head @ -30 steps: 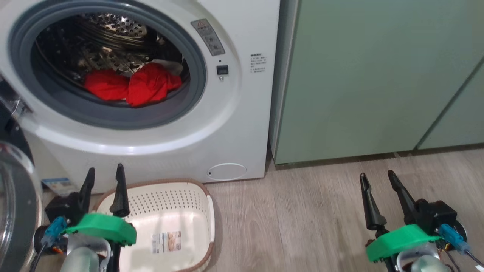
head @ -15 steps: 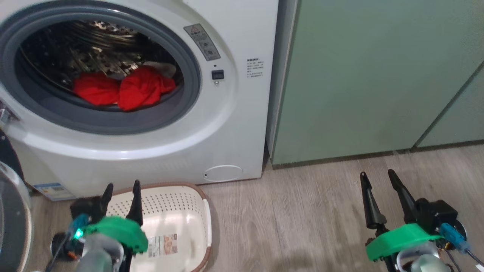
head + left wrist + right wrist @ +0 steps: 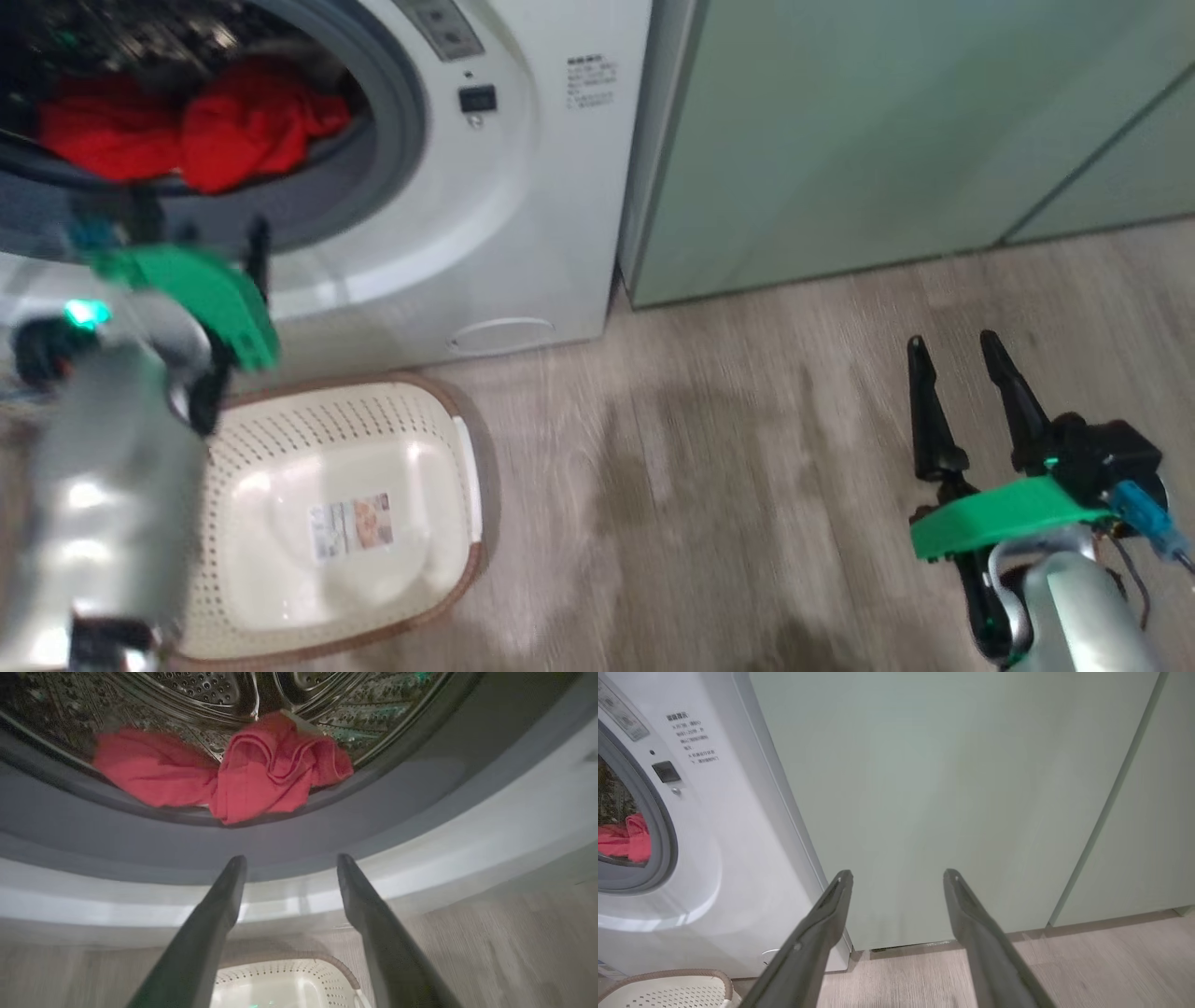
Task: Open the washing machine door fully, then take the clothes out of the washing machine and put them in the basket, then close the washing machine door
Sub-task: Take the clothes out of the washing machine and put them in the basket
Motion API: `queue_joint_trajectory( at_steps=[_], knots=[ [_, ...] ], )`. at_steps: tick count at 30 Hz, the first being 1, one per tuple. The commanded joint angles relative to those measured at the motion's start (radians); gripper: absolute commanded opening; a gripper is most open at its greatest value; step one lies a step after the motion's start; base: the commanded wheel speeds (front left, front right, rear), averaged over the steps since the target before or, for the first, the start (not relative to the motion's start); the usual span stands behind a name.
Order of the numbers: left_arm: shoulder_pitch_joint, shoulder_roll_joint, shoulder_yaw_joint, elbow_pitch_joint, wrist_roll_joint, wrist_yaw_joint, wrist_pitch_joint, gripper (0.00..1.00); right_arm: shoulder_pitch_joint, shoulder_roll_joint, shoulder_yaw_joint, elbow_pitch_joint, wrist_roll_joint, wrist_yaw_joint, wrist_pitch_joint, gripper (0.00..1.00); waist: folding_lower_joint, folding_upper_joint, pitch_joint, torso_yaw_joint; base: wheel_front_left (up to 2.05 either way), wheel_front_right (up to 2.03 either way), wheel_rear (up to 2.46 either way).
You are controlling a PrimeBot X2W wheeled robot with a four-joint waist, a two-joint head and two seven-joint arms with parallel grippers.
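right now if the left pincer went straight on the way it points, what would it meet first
Probably the grey gasket at the lower lip of the washing machine opening; the clothes lie just beyond. Depth is unclear, so the left pincer might clear that lip.

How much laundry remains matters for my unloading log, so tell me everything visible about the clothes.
The clothes are bright red soft fabric, crumpled in two touching mounds, left one flatter, right one bunched with folded hems showing. They lie low at the front of the perforated steel drum, resting against the grey gasket lip. The open left claw hangs short of them, outside the opening, not touching.
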Motion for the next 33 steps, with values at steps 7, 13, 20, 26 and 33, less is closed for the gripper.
queue_joint_trajectory(
  at_steps=[7,13,20,26,33],
  knots=[
    [-0.252,0.102,0.006,0.015,0.013,0.021,0.112,1.0,-0.074,0.018,0.032,-0.047,0.005,-0.001,-0.009,1.0,0.0,0.0,0.14,-0.072,0.0,0.0,0.0],
    [-0.387,0.162,-0.003,0.074,0.029,0.038,0.13,1.0,-0.113,0.025,0.053,-0.056,0.008,-0.001,-0.009,1.0,0.0,0.0,0.208,-0.11,0.0,0.0,0.0],
    [-0.496,0.19,-0.052,0.166,0.062,0.038,0.146,1.0,-0.145,0.03,0.071,-0.06,0.012,-0.001,-0.009,1.0,0.0,0.0,0.271,-0.136,0.0,0.0,0.0],
    [-0.55,0.22,-0.087,0.271,0.096,0.068,0.187,1.0,-0.161,0.031,0.077,-0.066,0.017,-0.001,-0.009,1.0,0.0,0.0,0.303,-0.155,0.0,0.0,0.0],
    [-0.567,0.233,-0.1,0.353,0.092,0.067,0.209,0.0,-0.164,0.032,0.071,-0.069,0.019,-0.001,-0.009,1.0,0.0,0.0,0.32,-0.161,0.0,0.0,0.0]
  ],
)
